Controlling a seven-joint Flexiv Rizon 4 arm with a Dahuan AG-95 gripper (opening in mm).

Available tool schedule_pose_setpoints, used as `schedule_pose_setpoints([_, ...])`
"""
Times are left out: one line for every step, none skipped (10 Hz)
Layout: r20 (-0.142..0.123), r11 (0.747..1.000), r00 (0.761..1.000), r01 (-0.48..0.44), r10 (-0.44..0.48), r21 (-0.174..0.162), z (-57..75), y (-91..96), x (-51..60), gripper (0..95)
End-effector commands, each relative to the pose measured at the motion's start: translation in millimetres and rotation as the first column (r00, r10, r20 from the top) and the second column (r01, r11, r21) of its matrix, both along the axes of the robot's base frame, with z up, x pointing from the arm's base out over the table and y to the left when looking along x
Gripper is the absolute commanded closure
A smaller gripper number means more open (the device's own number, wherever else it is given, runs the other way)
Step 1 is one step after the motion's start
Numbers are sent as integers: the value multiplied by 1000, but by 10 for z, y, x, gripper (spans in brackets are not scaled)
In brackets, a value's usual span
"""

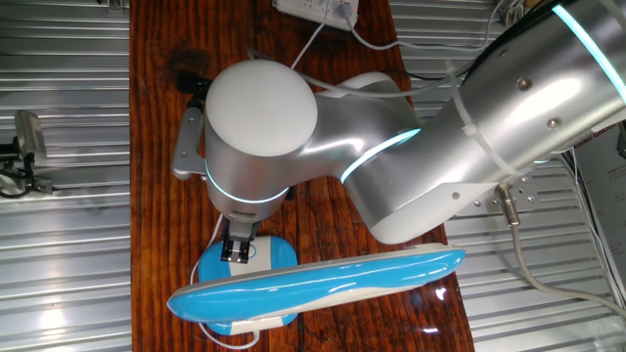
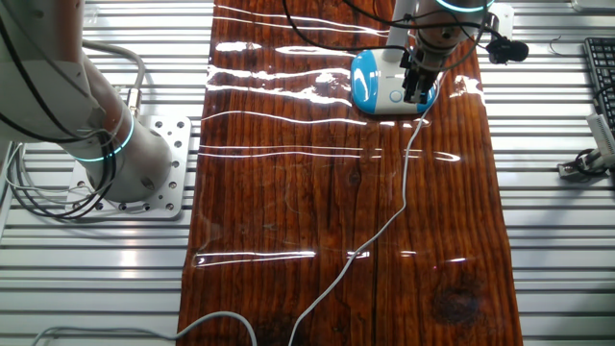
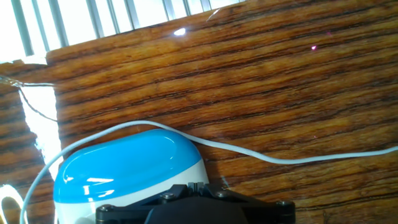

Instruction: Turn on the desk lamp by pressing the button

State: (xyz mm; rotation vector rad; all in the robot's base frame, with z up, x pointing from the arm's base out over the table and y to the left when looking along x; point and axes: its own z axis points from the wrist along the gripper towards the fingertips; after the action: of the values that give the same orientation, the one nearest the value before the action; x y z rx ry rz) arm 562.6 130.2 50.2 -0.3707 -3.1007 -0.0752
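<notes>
Since the glossy blue-and-white plastic desk lamp (image 1: 313, 284) sits at the 6 o'clock end of the board in one fixed view, I've got the black two-finger gripper (image 1: 236, 252) right over its rounded base (image 1: 264, 256), at or just above the white top. From the other fixed view the base (image 2: 384, 86) shows at 12 o'clock, fingers over its right half. The fingertips are closed; hand view shows the black finger block (image 3: 199, 208) against the blue shell.

My read: light, hollow, stiff plastic, slick surface. It'll skate or tip under an off-centre push, so press straight down on the base, no grab needed. The long curved head overhangs toward 3 o'clock, so keep off it.

Thin white cord (image 2: 404, 192) trails down the varnished dark wooden tabletop (image 2: 288, 192), loose, might tug. Wood is glossy, low friction. Ribbed metal decking (image 1: 59, 244) surrounds it; a white power strip (image 1: 318, 10) sits at 12 o'clock.
</notes>
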Motion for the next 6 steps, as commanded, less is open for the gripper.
schedule_pose_setpoints([0,1000,1000,1,-1,1,2,3,2,950])
schedule_pose_setpoints([-5,1000,1000,6,-6,0,2,3,2,950])
schedule_pose_setpoints([-15,1000,1000,8,-8,0,2,3,2,950])
schedule_pose_setpoints([-28,1000,1000,5,-5,0,2,3,2,950])
schedule_pose_setpoints([-33,1000,999,-20,20,-1,2,3,2,950])
schedule_pose_setpoints([-35,999,998,-47,47,-7,2,3,2,950])
